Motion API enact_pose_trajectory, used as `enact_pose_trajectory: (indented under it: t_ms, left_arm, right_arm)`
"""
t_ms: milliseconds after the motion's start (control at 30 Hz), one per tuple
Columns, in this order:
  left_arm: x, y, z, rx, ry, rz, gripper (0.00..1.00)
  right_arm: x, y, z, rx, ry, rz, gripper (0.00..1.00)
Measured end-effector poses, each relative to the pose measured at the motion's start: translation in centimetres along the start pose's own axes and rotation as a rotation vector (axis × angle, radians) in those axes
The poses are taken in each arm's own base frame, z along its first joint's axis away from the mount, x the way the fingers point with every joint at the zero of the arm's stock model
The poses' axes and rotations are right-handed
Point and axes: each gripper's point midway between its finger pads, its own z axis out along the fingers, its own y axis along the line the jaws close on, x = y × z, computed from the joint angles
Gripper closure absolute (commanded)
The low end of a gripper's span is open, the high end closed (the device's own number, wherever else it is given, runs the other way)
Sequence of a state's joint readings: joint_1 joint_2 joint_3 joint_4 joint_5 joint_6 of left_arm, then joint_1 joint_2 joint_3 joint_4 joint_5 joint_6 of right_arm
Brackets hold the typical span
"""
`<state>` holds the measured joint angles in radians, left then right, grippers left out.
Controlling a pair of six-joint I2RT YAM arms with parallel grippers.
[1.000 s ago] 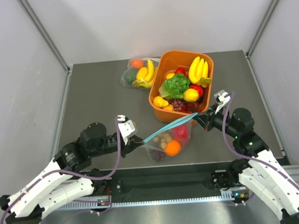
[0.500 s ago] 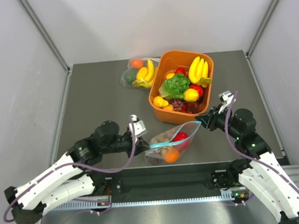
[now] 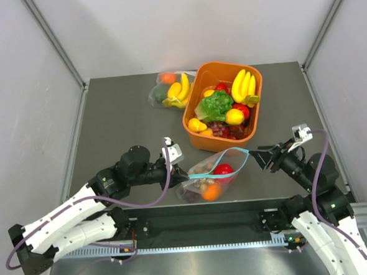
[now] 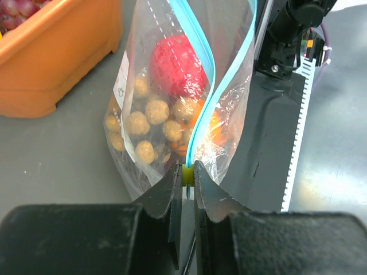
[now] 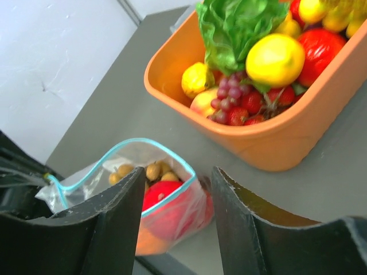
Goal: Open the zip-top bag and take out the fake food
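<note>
One corner of zip-top bag (image 3: 214, 180) pinched in left claw (image 4: 184, 175).

Pale walls (image 3: 183, 25) enclose a dark grey table (image 3: 120, 126) (metal-framed corners).

The left arm (image 3: 64, 219) and right arm (image 3: 326, 235) share one build: glossy white shells on the long links and black housings at the joints. A purple cable (image 3: 325, 147) runs loose along each. The left tool (image 4: 187, 172) and right tool (image 5: 178, 175) have thick matte-black fingers (image 4: 163, 200). A white bracket (image 3: 301, 131) tops each wrist.
</note>
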<state>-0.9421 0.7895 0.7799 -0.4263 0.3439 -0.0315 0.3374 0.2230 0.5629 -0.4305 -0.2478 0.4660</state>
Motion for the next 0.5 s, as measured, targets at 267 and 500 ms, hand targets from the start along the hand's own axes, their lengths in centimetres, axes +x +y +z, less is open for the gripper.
enact_pose_trajectory:
  t_ms: [267, 500]
  left_arm:
    - [-0.2, -0.1, 0.1, 0.008, -0.013, 0.005, 1.00]
    - [0.2, -0.2, 0.4, 0.020, 0.002, 0.001, 1.00]
  right_arm:
    - [3.6, 0.0, 0.0, -0.032, 0.112, 0.096, 0.44]
    - [5.4, 0.3, -0.7, -0.062, 0.139, 0.159, 0.41]
